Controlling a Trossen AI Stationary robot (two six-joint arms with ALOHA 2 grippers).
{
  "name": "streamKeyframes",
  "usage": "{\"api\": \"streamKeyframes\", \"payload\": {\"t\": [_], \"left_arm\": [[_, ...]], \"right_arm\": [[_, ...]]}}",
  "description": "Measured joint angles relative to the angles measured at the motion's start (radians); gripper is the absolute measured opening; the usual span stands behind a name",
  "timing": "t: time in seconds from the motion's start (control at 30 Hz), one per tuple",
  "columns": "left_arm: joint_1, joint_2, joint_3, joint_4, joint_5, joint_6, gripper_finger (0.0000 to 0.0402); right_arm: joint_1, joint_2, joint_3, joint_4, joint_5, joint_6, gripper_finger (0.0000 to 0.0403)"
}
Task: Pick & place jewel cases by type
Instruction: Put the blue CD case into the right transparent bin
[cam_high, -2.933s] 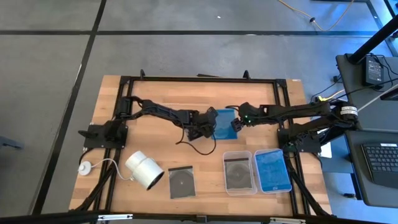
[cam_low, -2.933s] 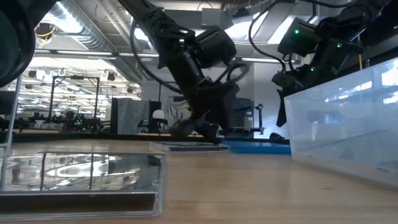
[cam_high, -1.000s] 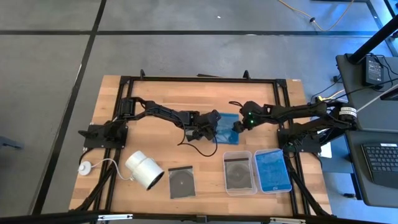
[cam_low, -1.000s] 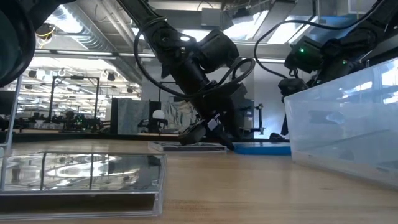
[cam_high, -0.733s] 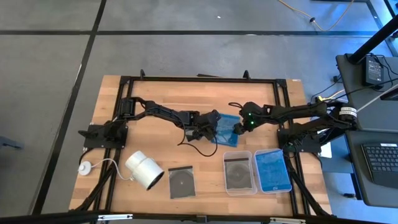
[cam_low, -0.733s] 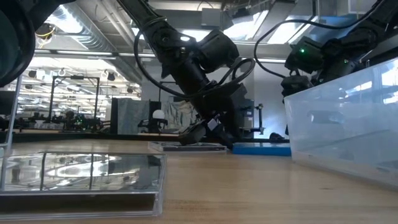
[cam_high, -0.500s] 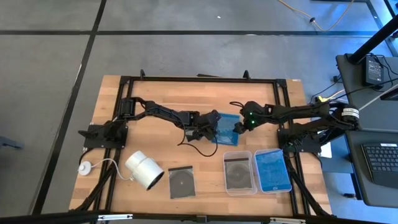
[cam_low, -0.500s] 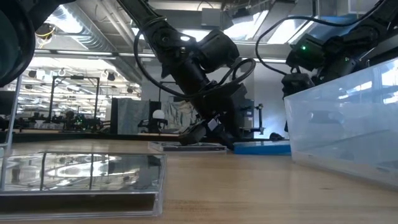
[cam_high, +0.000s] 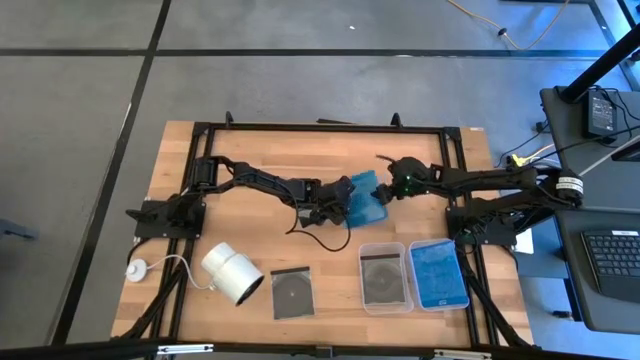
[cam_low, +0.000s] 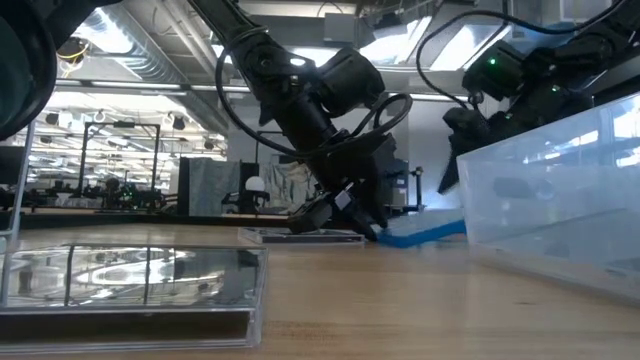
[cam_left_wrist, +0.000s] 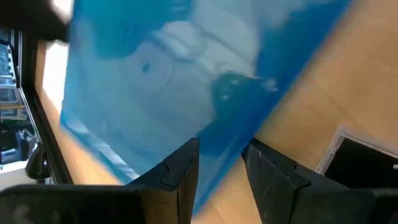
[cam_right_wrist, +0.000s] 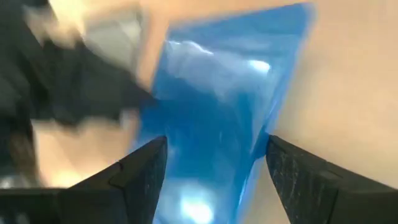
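Blue case (cam_high: 366, 203): mid-worktop, one edge raised, tilted; not gripped by the right tool (cam_high: 387, 195), which is open at its right side, fingers either side of it in the right wrist view.
Left tool (cam_high: 340, 210): at the case's left edge; fingers part-closed, the edge sits between them; firm grip cannot be told.
Grey case (cam_high: 290, 292): flat, near front edge, beside white cylinder (cam_high: 233, 273).
Left tray (cam_high: 385, 277): holds a grey disc case.
Right tray (cam_high: 438, 273): holds a blue case.
Worktop (cam_high: 260, 150): wooden.
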Motion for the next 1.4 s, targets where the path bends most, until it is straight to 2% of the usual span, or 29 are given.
{"api": "streamKeyframes", "payload": {"t": [0.07, 0.27, 0.37, 0.47, 1.13, 1.27, 1.4], "left_arm": [[0.000, 0.000, 0.000, 0.000, 0.000, -0.015, 0.0127], [0.000, 0.000, 0.000, -0.002, -0.002, -0.023, 0.0127], [0.000, 0.002, 0.005, 0.029, 0.004, -0.026, 0.0127], [0.001, 0.002, 0.004, 0.037, 0.008, -0.042, 0.0129], [-0.001, 0.003, 0.002, 0.033, 0.000, -0.079, 0.0125], [-0.001, 0.003, 0.001, 0.038, 0.000, -0.079, 0.0125], [-0.001, 0.003, 0.001, 0.039, -0.001, -0.080, 0.0125]], "right_arm": [[-0.001, -0.003, 0.008, 0.035, 0.041, -0.001, 0.0269], [-0.001, -0.002, 0.016, 0.051, 0.046, -0.012, 0.0269], [0.009, 0.001, 0.021, 0.063, -0.038, -0.008, 0.0269], [0.014, 0.001, 0.021, 0.078, -0.075, -0.008, 0.0269], [0.026, 0.002, 0.018, 0.087, -0.037, -0.053, 0.0268], [0.026, 0.002, 0.018, 0.086, -0.041, -0.053, 0.0256], [0.026, 0.002, 0.017, 0.081, -0.042, -0.035, 0.0226]]}}
